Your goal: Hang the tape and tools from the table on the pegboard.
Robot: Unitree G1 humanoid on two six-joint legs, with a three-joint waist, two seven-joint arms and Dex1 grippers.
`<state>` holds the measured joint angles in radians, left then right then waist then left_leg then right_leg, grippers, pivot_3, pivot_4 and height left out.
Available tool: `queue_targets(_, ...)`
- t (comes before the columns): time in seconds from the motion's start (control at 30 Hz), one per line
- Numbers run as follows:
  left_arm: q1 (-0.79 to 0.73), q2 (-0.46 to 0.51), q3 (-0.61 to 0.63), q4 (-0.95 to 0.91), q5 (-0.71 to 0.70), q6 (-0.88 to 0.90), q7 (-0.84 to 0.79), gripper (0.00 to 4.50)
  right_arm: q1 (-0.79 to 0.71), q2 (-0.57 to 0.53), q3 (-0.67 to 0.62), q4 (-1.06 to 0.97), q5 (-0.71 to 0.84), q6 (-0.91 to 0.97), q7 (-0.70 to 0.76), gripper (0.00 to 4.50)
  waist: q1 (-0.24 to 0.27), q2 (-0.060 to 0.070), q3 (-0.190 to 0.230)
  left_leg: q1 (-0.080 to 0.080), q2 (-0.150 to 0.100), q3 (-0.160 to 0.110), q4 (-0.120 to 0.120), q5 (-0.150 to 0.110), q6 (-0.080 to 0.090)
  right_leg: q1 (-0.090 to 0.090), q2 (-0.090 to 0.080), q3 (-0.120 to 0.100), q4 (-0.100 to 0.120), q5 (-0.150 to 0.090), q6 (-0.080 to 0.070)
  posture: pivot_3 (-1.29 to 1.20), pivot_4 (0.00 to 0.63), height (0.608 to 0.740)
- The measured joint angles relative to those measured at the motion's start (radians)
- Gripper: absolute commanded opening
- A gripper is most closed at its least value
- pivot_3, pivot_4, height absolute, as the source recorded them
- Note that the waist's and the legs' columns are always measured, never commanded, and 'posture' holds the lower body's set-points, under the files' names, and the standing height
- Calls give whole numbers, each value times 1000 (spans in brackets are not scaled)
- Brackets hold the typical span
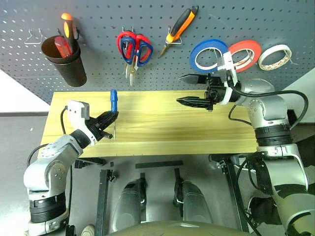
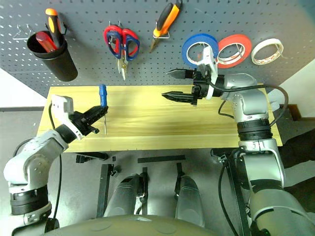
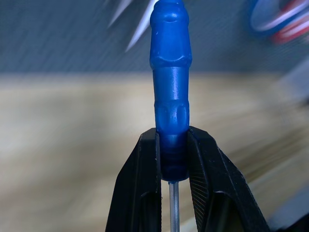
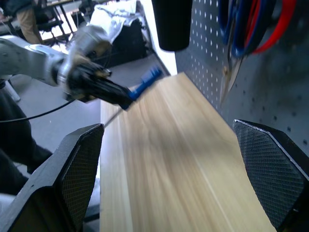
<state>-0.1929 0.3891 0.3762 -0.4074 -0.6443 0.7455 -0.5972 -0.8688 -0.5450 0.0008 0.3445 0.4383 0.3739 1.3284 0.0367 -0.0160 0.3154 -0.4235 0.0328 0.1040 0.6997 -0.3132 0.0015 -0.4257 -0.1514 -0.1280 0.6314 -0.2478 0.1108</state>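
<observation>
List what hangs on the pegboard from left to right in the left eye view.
Empty wire hook → black cup holding red and orange screwdrivers → red scissors and blue scissors together → orange-and-black pliers → blue tape → red tape → white tape.

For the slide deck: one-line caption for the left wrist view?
Left gripper shut on the blue screwdriver, above the table.

Legible text, labels, brands, numbers, signs: none found on any item in view; nothing readable on tools, tape rolls, pegboard or table
</observation>
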Motion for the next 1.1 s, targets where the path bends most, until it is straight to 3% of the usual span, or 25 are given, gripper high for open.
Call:
queue_targets(0.47,-277,70,42,76,-109,-262,-95,421,-47,-2,-86,-37,99,62,-59,4500,3,-4,-78,0,-1,0,0,0,0,0,1,-2,0,0,0,74,90,732)
queue_targets(1.1,-552,155,51,479,30,-591,-47,421,-116,8,-104,-154,196,122,-80,4500,0,-8,-117,0,-1,0,1,0,0,1,2,-2,0,0,0,63,92,732)
